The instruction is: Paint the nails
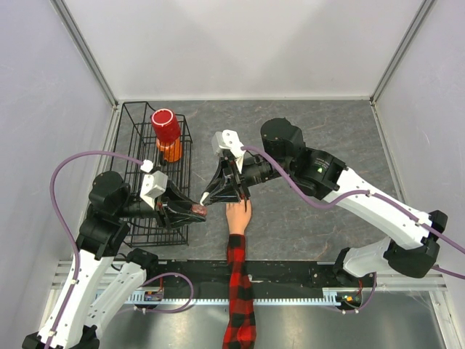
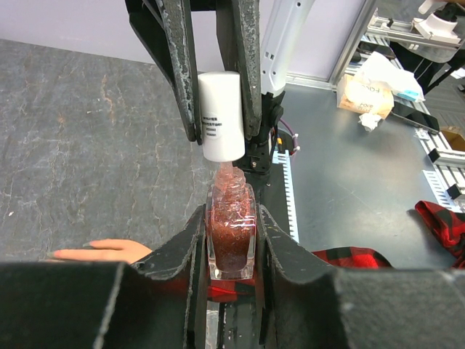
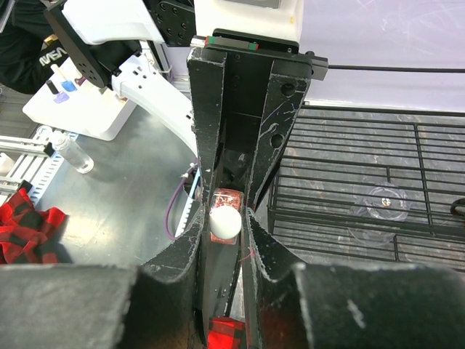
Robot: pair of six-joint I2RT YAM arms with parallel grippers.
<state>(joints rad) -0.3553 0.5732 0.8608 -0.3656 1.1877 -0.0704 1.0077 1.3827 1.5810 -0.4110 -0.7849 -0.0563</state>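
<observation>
The peach mannequin hand (image 1: 238,217) with a red-and-black plaid sleeve (image 1: 240,298) lies at the table's near middle, fingers pointing away; its nails are too small to make out. My left gripper (image 1: 197,211) is shut on a small bottle of glittery red nail polish (image 2: 231,233), just left of the hand. My right gripper (image 1: 205,196) is shut on the bottle's white cap (image 2: 221,115), which sits just above the bottle's neck. In the right wrist view the cap (image 3: 224,222) shows end-on between the fingers. Fingertips of the hand (image 2: 102,251) show at lower left in the left wrist view.
A black wire basket (image 1: 149,138) stands at the left with a red cup (image 1: 166,127) on an orange object inside. The left arm reaches over its near right corner. A metal rail (image 1: 290,273) runs along the near edge.
</observation>
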